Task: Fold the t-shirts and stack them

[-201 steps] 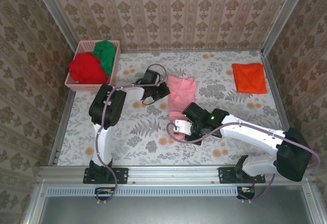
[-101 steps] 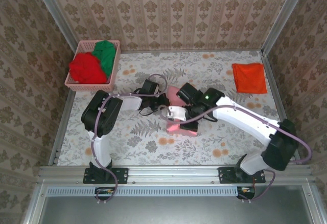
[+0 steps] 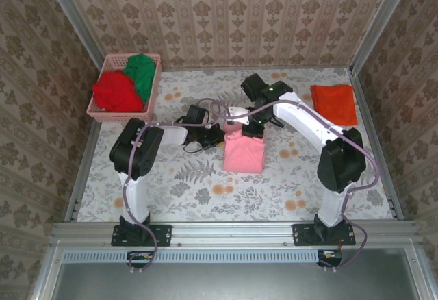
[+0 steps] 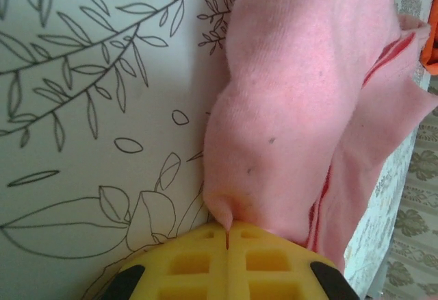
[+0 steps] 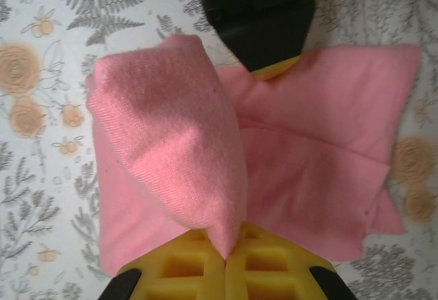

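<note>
The light pink t-shirt (image 3: 244,153) lies doubled over in the middle of the table. My left gripper (image 3: 217,135) sits low at its left edge, shut on a pinch of pink cloth (image 4: 301,94) between the yellow fingers (image 4: 198,259). My right gripper (image 3: 250,127) is over the shirt's far edge, shut on a raised fold of the same shirt (image 5: 171,142). Just beyond that fold is the black body of the left gripper (image 5: 263,12). An orange folded t-shirt (image 3: 334,103) lies at the far right. Red (image 3: 115,91) and green (image 3: 142,72) t-shirts sit bunched in the basket.
The pink lattice basket (image 3: 109,116) stands at the far left corner. Patterned walls close in the table on three sides. The right arm arches across the far middle of the table. A sliver of orange cloth (image 4: 430,46) shows past the pink shirt.
The right arm swung from the near middle to the far side, carrying the pink shirt's edge over itself. The shirt now lies shorter and doubled. The left gripper moved a little toward the near side.
</note>
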You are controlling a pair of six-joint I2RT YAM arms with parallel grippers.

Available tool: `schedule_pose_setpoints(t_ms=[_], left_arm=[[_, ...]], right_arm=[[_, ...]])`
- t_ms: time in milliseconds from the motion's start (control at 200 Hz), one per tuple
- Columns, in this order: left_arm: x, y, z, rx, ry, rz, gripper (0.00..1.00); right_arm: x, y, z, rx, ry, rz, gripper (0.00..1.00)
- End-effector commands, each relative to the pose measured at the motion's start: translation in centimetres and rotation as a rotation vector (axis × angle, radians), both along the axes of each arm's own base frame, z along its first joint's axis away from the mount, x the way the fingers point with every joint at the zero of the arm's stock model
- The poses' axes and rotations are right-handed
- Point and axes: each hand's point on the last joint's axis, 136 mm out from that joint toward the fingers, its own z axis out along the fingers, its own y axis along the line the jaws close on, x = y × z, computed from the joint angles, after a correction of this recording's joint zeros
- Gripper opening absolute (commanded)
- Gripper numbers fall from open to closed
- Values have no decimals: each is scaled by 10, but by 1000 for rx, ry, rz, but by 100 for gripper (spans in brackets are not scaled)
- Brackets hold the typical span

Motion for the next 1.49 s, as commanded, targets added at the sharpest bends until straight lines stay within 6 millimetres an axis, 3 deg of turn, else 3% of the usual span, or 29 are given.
schedule_pose_setpoints(t_ms=[0,355,900,1070,1210,1285,1325,1385,1490], left_arm=[[-35,42,-76,217,185,24,0],[-33,45,-82,216,198,12,0],[-31,43,-81,210,196,-3,0],[-32,43,-80,210,196,-1,0],[-31,43,-79,210,192,2,0],[-30,43,-77,203,187,4,0],[-29,43,-76,200,183,8,0],[-27,42,-71,193,170,15,0],[-22,42,-60,179,142,30,16]], right_arm=[[8,-2,0,-23,20,52,0],[55,-1,-13,-8,24,24,0],[112,-7,-54,-39,-41,-83,0],[125,-7,-77,-47,-36,-115,0],[148,-12,-89,-71,-87,-217,40],[162,-17,-79,-71,-139,-330,71],[168,-21,-68,-61,-162,-416,83],[173,-26,-50,-38,-196,-533,92],[165,-34,-25,42,-224,-688,96]])
